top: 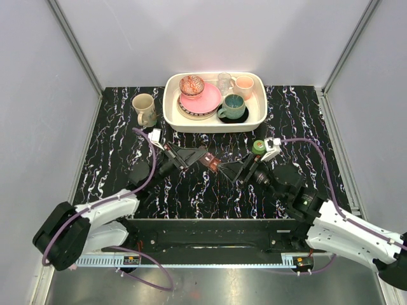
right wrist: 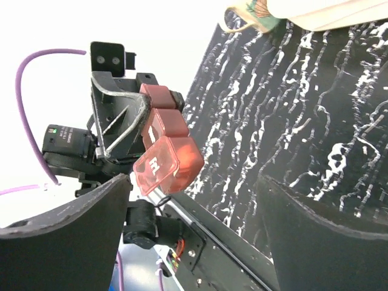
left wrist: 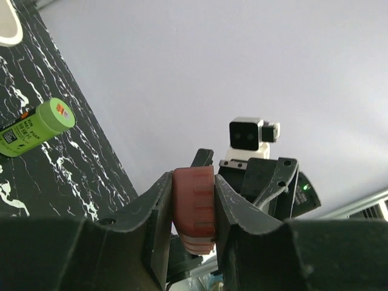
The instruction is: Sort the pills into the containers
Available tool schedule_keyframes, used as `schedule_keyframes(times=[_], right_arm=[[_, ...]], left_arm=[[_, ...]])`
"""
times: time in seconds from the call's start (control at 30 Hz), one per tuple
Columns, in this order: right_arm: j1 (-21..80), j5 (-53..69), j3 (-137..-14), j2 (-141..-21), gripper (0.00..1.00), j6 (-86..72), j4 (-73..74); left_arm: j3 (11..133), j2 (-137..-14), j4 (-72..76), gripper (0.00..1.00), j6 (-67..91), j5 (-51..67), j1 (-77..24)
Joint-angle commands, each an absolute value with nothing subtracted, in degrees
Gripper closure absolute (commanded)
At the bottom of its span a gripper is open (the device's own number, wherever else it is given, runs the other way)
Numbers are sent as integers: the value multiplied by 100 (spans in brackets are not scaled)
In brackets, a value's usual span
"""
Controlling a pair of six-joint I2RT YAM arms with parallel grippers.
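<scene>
The container is a small reddish-brown pill case with a row of compartments. My left gripper is shut on it and holds it above the middle of the table. In the left wrist view the case is clamped on edge between both fingers. In the right wrist view its free end shows a translucent lid with a white letter. My right gripper is open and empty, its jaws wide apart just right of the case's free end. No loose pills are visible.
A green bottle stands by the right wrist and shows in the left wrist view. A beige mug stands at back left. A white tray of crockery sits at the back centre.
</scene>
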State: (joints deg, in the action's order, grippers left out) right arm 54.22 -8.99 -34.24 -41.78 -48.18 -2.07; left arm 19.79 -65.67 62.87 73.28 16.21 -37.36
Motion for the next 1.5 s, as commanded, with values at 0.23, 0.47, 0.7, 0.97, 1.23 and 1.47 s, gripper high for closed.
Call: schedule_keyframes(times=[0.23,0.47,0.7,0.97,1.23,1.47], right_arm=[[5440,-528,-3146,-4508,7,-5511,-2389],[5432,-176,-3278,-4930,15,-5660,-2689],[5405,156,-3243,-5229,26,-5775,-3023],[5361,316,-2989,-5599,32,-6065,-3656],[5353,255,-2971,-5607,47,-5977,-3674],[5353,237,-2944,-5625,57,-5959,-3665]], left_arm=[[2320,-5073,3965,100,7374,379,-3832],[2224,-4992,4095,100,7558,413,-3841],[2241,-5027,4271,100,7576,492,-3841],[2162,-4975,4342,100,7620,519,-3876],[2092,-4878,4333,100,7638,501,-3876],[2074,-4860,4333,100,7673,501,-3885]])
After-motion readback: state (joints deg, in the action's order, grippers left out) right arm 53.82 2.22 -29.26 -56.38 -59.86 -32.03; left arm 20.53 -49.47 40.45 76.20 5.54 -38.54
